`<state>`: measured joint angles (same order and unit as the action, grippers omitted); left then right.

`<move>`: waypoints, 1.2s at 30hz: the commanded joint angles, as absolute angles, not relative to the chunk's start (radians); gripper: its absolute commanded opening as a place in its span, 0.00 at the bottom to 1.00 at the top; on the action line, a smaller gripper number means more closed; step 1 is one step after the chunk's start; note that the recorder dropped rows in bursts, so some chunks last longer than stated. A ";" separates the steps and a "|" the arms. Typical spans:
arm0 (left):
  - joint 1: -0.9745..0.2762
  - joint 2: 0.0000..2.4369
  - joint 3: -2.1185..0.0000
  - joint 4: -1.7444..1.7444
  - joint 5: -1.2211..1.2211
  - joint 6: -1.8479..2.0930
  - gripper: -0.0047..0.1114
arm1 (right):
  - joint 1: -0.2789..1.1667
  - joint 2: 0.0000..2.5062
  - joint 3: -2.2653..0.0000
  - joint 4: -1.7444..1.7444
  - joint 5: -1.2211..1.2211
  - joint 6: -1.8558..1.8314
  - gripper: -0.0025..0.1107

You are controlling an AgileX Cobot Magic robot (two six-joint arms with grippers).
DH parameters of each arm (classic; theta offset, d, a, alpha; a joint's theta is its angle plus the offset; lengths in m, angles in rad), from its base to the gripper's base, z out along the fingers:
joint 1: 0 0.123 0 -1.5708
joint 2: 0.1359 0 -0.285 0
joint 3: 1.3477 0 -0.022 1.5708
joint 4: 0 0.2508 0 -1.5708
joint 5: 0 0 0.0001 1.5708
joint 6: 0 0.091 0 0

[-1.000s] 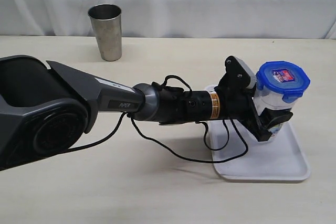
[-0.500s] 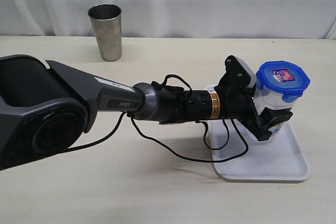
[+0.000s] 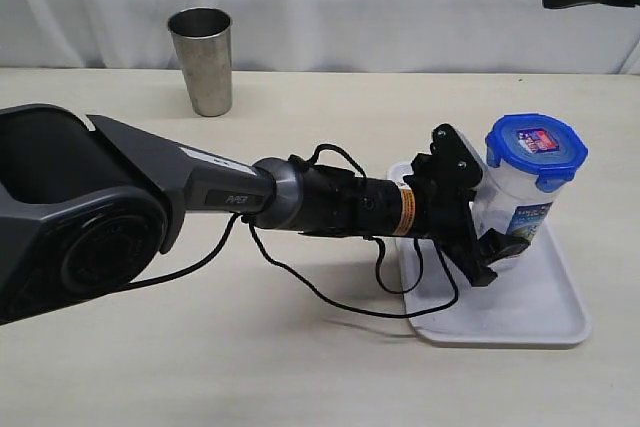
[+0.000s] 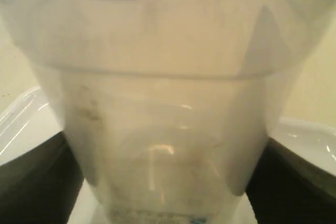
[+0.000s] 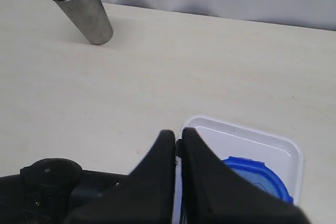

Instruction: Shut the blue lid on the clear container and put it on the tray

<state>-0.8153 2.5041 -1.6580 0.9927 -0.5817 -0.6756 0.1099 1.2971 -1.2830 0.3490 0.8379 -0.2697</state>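
**A:** What's the lie of things, big to small?

**B:** The table point(image 3: 300, 377) first. Then the left arm point(image 3: 200, 187), stretched low and nearly level across it from the left, with its wrist over the near-left edge of the tray point(image 3: 545, 325).

**A:** And the container?

**B:** The container point(image 3: 528, 202) stands upright and looks to rest on the tray, long axis vertical. The lid point(image 3: 537, 140) is seated on top. I can't tell whether every flap is snapped.

**A:** Where does it lie from the claw?

**B:** Dead ahead of the left claw point(image 3: 492, 235), which sits low on its body. In the left wrist view the dark fingers point(image 4: 31, 182) stand one on each side of the clear wall, spread to about its width. I can't tell whether they press it or stand just off it.

**A:** Which arm is nearer?

**B:** The left, by far. The right claw point(image 5: 177, 136) hangs high above the tray, looking down on the lid. Its fingers are together with nothing between them.

**A:** So what's the coming move?

**B:** My guess is that the placing is all but finished. The left claw would need to let go, if it grips at all, and back straight out along its own line, leftward. The fingers run level and the container stands tall, so any sideways drag or lift could tip it.
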 commanded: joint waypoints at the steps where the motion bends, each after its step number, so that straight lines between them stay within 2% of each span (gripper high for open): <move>1: -0.812 2.481 -1.659 1.095 -0.553 -0.721 0.67 | 0.107 1.288 -1.290 0.353 0.844 -0.277 0.06; 10: -0.784 2.433 -1.628 1.224 -0.464 -0.816 0.67 | 0.107 1.288 -1.290 0.351 0.873 -0.277 0.06; 22: -0.728 2.392 -1.628 1.708 -0.488 -1.267 0.65 | 0.107 1.288 -1.290 0.351 0.883 -0.277 0.06; 26: -0.685 2.358 -1.618 1.744 -0.555 -1.376 0.52 | 0.107 1.288 -1.290 0.351 0.912 -0.288 0.06; 28: -0.658 2.342 -1.615 1.744 -0.632 -1.404 0.42 | 0.107 1.288 -1.290 0.346 0.912 -0.295 0.06; 32: -0.614 2.305 -1.611 1.744 -0.719 -1.490 0.16 | 0.107 1.288 -1.290 0.344 0.901 -0.295 0.06; 33: -0.604 2.293 -1.601 1.744 -0.732 -1.494 0.07 | 0.107 1.288 -1.290 0.344 0.899 -0.295 0.06; 34: -0.598 2.276 -1.588 1.744 -0.735 -1.489 0.04 | 0.107 1.288 -1.290 0.344 0.899 -0.299 0.06; 36: -0.588 2.238 -1.555 1.744 -0.703 -1.488 0.04 | 0.107 1.288 -1.290 0.344 0.902 -0.301 0.06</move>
